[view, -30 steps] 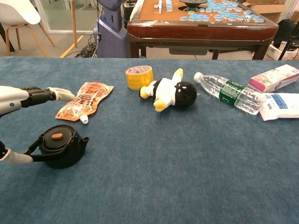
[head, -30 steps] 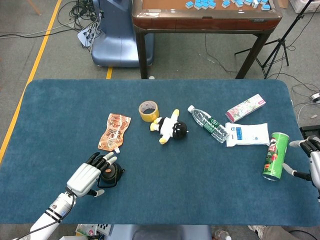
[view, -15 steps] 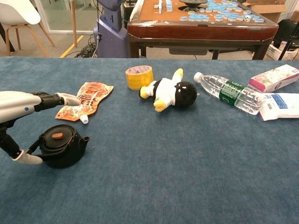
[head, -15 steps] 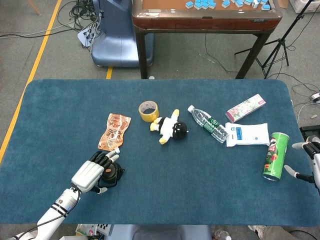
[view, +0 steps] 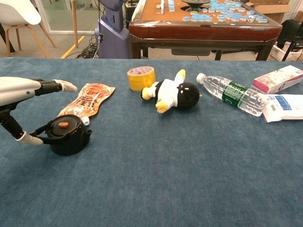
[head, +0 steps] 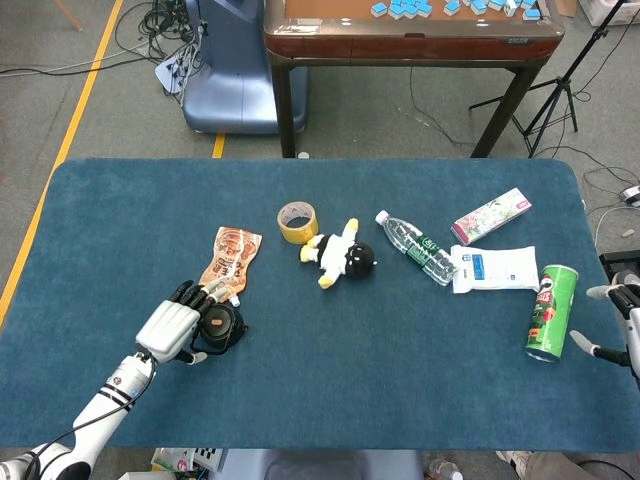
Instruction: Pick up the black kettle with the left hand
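The black kettle (head: 222, 326) (view: 68, 137), round with an orange knob on its lid, stands at the front left of the blue table, its spout to the right. My left hand (head: 172, 330) (view: 19, 92) is at its left side. The thumb reaches under the wire handle while the fingers (view: 62, 86) stretch out above the lid, so the hand is open at the kettle's handle. I cannot tell whether the base is off the cloth. My right hand (head: 620, 318) hangs at the table's right edge with its fingers apart, holding nothing.
An orange pouch (head: 228, 262) (view: 87, 100) lies just behind the kettle. Further back are a yellow tape roll (head: 297, 221), a plush toy (head: 342, 254), a water bottle (head: 415, 246), a pink box (head: 490, 215) and a wipes pack (head: 494, 268). A green can (head: 551, 312) stands beside my right hand.
The left hand has stayed open at the kettle's handle, and hand and kettle have moved together away from me, up to the pouch's spout. The right hand has barely moved.
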Robot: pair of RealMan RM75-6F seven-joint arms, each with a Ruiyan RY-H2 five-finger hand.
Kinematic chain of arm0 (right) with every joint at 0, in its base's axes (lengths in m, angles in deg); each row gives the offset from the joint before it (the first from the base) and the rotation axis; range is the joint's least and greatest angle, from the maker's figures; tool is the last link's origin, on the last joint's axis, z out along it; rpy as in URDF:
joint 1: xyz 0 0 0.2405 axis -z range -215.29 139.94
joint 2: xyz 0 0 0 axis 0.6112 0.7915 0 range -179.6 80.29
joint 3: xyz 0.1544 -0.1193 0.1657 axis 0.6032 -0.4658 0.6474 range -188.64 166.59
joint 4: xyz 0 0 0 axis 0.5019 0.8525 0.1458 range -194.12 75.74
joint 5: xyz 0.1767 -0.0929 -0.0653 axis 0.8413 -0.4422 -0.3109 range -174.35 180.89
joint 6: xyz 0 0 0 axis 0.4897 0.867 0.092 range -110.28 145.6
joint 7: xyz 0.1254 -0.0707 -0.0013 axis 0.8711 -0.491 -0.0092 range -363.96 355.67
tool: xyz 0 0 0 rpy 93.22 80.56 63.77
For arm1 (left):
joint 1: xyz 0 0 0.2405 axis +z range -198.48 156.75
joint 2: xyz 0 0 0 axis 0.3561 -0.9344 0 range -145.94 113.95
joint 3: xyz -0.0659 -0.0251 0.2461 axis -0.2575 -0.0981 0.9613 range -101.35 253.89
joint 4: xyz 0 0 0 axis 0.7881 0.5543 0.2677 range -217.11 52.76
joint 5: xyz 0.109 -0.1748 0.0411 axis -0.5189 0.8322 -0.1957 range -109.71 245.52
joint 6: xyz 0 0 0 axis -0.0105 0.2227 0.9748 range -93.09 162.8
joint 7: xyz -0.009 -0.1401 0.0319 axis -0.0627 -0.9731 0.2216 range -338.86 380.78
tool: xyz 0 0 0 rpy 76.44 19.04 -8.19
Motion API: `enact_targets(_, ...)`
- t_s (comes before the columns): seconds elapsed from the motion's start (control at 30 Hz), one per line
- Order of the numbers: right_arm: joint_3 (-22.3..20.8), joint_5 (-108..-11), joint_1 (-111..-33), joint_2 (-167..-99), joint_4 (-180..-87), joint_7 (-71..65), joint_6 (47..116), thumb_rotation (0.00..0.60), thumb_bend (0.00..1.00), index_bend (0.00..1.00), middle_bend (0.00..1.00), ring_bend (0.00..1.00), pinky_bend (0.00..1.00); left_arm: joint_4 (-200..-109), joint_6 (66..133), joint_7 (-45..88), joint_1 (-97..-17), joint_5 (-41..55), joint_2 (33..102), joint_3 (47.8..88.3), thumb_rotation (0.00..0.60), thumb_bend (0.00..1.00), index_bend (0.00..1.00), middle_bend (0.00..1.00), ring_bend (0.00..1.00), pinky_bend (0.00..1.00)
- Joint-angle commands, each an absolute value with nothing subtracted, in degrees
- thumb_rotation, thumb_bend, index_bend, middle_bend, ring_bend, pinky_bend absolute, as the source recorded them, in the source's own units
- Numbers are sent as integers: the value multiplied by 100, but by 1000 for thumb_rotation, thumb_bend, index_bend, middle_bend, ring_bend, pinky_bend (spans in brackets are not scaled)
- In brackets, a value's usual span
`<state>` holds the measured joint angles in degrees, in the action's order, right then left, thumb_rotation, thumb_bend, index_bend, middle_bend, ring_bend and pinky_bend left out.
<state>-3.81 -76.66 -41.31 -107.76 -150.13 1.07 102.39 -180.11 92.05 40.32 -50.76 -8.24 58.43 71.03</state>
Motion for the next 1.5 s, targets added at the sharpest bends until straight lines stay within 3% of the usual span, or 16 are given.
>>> enact_targets(0.03,-381,-7662,-4131,-10781,-15007,111,10230,600,110,375,388,265,280,-17864,9121,3999,-5173,-682,5891,7025,600,115,0,0,66,0)
enact_targets(0.57,-383,-7664,-4130,-10802,-15009,92,10197,600,110,375,388,264,280,-17604,9310,3828,-5303,-328,5878,6828,600,115,2,8,66,0)
enact_targets(0.83,-408,-7698,-4136,-10824,-14968,143,10159,600,110,375,388,264,279,-17626,9724,3784,-5099,-1126,5740,7246,600,116,260,190,162,0)
enact_targets(0.97,-422,-7699,-4136,-10839,-14924,189,10128,600,110,375,388,263,280,-17643,9813,3892,-5059,-1374,5716,7391,600,116,328,272,220,0)
enact_targets(1.5,-363,-7790,-4194,-10752,-14952,202,10172,600,109,375,387,263,280,-18033,9764,4817,-5004,-1177,5782,7551,600,115,348,296,230,0)
